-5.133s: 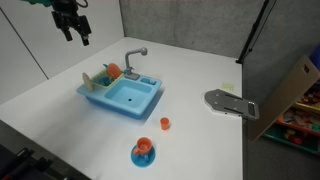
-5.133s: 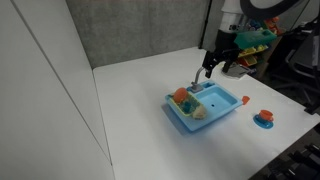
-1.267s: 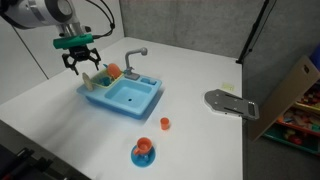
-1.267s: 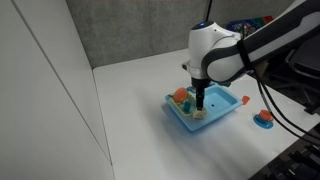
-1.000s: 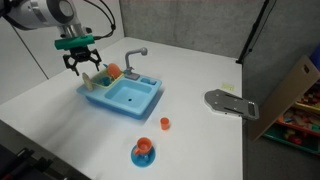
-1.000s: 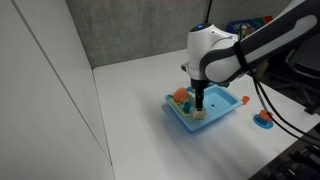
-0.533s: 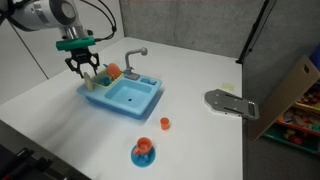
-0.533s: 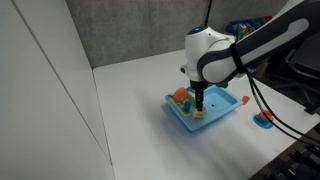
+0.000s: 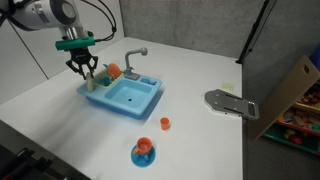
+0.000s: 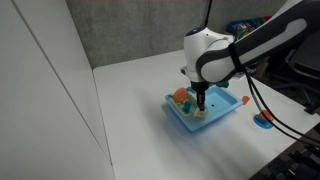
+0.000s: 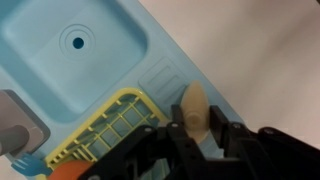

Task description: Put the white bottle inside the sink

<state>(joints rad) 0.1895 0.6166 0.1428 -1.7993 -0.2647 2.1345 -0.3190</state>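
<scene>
In the wrist view the white bottle (image 11: 192, 105), a small beige piece, stands between the black fingers of my gripper (image 11: 196, 113), which is shut on it. It sits at the side rack corner of the light-blue sink (image 11: 160, 72), next to the yellow rack (image 11: 110, 130). The rectangular basin (image 11: 80, 50) holds nothing that I can see. In both exterior views the gripper (image 9: 88, 72) (image 10: 200, 103) reaches straight down into the rack end of the sink (image 9: 128, 98) (image 10: 222, 108). The bottle (image 10: 199, 114) shows just under the fingers.
A grey faucet (image 9: 133, 60) stands at the sink's back. An orange rounded item (image 9: 113, 71) (image 10: 181, 96) lies in the rack. A small orange cup (image 9: 165, 123) and a round blue saucer (image 9: 143, 156) sit in front of the sink, a grey flat object (image 9: 230, 103) farther off.
The jaws have closed from wide open onto the white bottle. The arm has come down to the rack end of the sink.
</scene>
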